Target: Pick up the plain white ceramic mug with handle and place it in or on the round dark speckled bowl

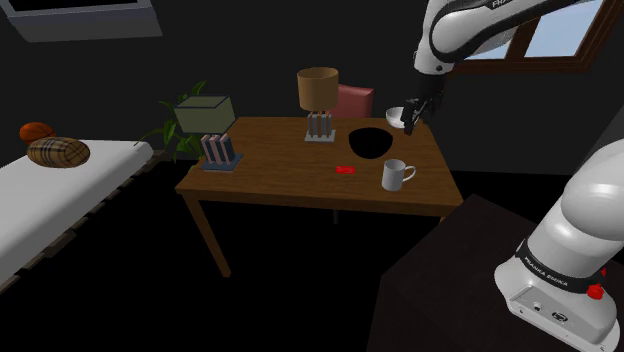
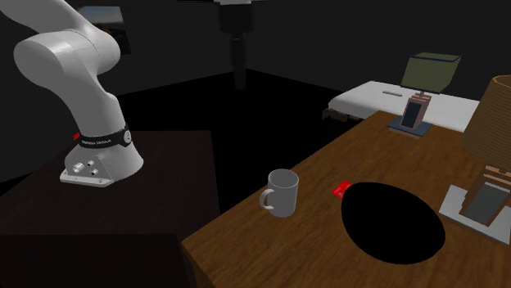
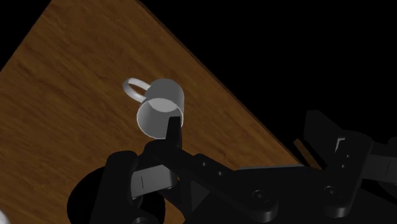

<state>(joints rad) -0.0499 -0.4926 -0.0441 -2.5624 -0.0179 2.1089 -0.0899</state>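
Plain white handled mug (image 1: 397, 175), right of centre. Round bowl (image 1: 369, 143) just above it reads flat black. Wooden bench (image 1: 270, 165): warm brown, streaky grain. Small flat red item (image 1: 345, 171) mid-bench. Boxy lamp shade (image 1: 205, 112) olive green, its lamp base (image 1: 219, 150) striped pink and grey-blue. Round lamp shade (image 1: 318, 88) tan-brown. Far left: plaid cushion (image 1: 58, 152), tan with dark check lines; orange-brown cushion (image 1: 35, 130); white bed (image 1: 40, 205). Robot arm (image 1: 590, 215) white, tool (image 1: 410, 122) black.

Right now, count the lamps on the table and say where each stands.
2. The green-shaded lamp stands at the end of the table on the shoulder view's left; the brown-shaded lamp stands near the far edge, left of the dark bowl. None looks hidden.
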